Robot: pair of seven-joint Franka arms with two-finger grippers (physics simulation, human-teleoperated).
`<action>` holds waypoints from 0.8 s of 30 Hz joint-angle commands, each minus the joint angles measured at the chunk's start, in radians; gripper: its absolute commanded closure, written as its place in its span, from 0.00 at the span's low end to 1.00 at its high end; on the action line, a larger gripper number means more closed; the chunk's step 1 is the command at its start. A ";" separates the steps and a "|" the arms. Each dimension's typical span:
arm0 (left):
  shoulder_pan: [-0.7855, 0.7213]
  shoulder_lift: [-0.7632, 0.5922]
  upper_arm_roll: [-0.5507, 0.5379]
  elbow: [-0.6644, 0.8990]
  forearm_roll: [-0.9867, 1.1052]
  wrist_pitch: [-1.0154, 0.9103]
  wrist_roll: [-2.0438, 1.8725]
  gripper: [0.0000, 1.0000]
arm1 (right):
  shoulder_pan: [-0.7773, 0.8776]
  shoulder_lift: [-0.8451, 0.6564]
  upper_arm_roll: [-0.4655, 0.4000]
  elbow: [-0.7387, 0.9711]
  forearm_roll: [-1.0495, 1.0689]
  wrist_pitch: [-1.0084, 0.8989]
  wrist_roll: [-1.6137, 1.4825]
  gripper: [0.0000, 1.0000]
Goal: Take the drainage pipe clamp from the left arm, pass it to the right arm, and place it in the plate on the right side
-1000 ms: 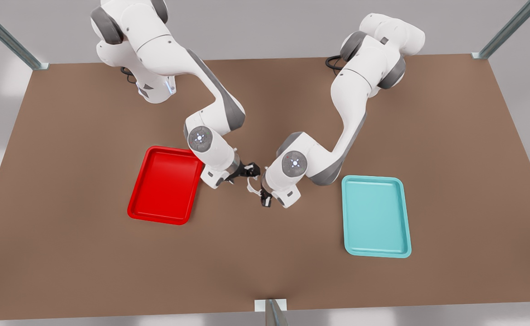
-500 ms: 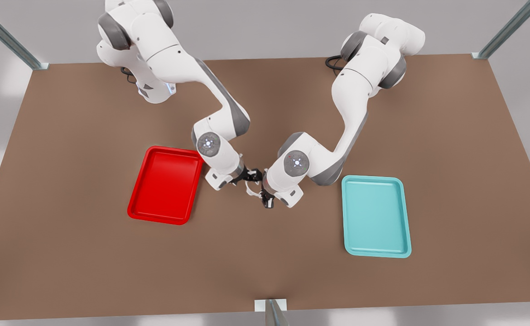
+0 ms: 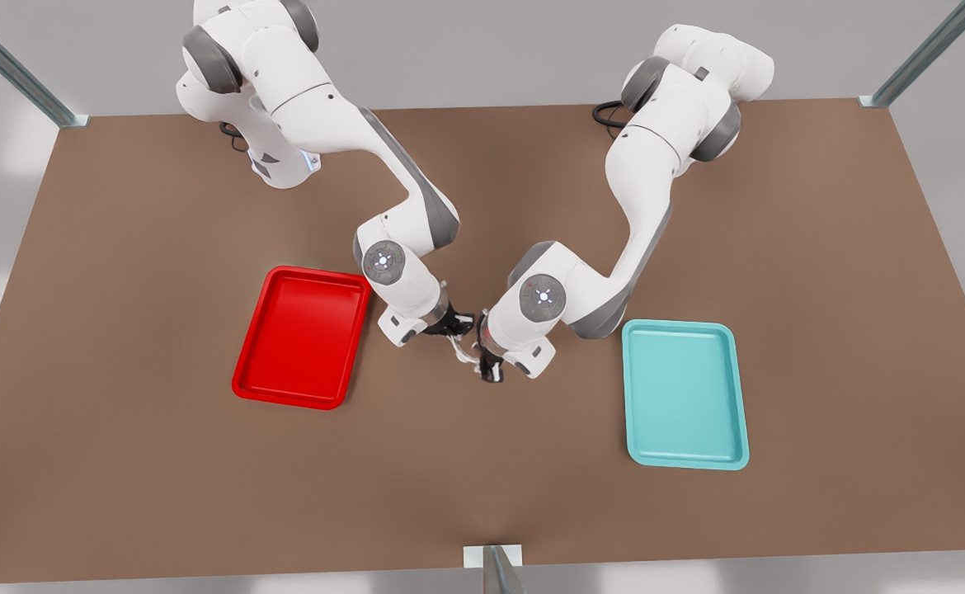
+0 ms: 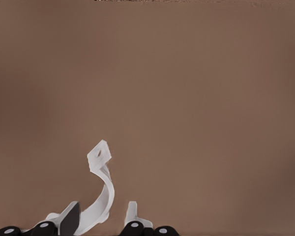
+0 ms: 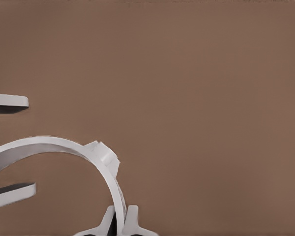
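Item: drainage pipe clamp point(image 3: 462, 350), a thin white half-ring strap with a flat holed tab, held off the brown surface point(image 3: 161, 454) just left of the front view's centre, between the two wrists and well apart from both trays. In the right wrist view the clamp point(image 5: 54, 145) curves as a broad arc with a small block on its outer edge. In the left wrist view the clamp point(image 4: 105, 189) rises as a twisted band ending in its holed tab. Item: right gripper point(image 3: 454, 322), on the arm at the front view's left, near the red plate. Seen from its own wrist, the right gripper point(image 5: 120, 220) has its fingers point(image 5: 132, 221) drawn close against either face of the band, gripping it. Item: left gripper point(image 3: 489, 369), on the arm at the front view's right, lower in the frame and just beside the right gripper. From its own wrist, the left gripper point(image 4: 101, 216) has its fingers point(image 4: 70, 216) parted, with the band between them and a gap showing. The right wrist view shows the same pale fingers point(image 5: 10, 101) spread, the strap's end between them and touching neither. Item: plate point(image 3: 301, 338), glossy red, rectangular, at the front view's centre left. Item: teal tray point(image 3: 684, 396), same shape, at the front view's right.
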 commanded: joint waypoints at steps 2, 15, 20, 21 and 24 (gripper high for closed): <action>0.020 -0.008 -0.002 0.001 -0.016 -0.034 -0.025 0.00 | -0.007 -0.001 0.000 0.010 -0.008 -0.007 0.051 0.79; 0.389 -0.192 -0.011 0.073 0.109 -0.792 1.950 0.00 | -0.335 -0.043 -0.025 -0.007 -0.140 -0.283 -0.498 0.79; 0.445 -0.530 -0.079 -0.439 0.164 -0.536 2.000 0.00 | -0.527 -0.121 -0.025 -0.065 -0.301 -0.346 -0.861 0.79; 0.453 -0.524 -0.074 -0.435 0.171 -0.536 2.001 0.00 | -0.539 -0.166 -0.025 -0.127 -0.336 -0.341 -0.869 0.79; 0.517 -0.507 -0.071 -0.393 0.175 -0.618 2.003 0.00 | -0.559 -0.222 -0.025 -0.223 -0.367 -0.291 -0.871 0.79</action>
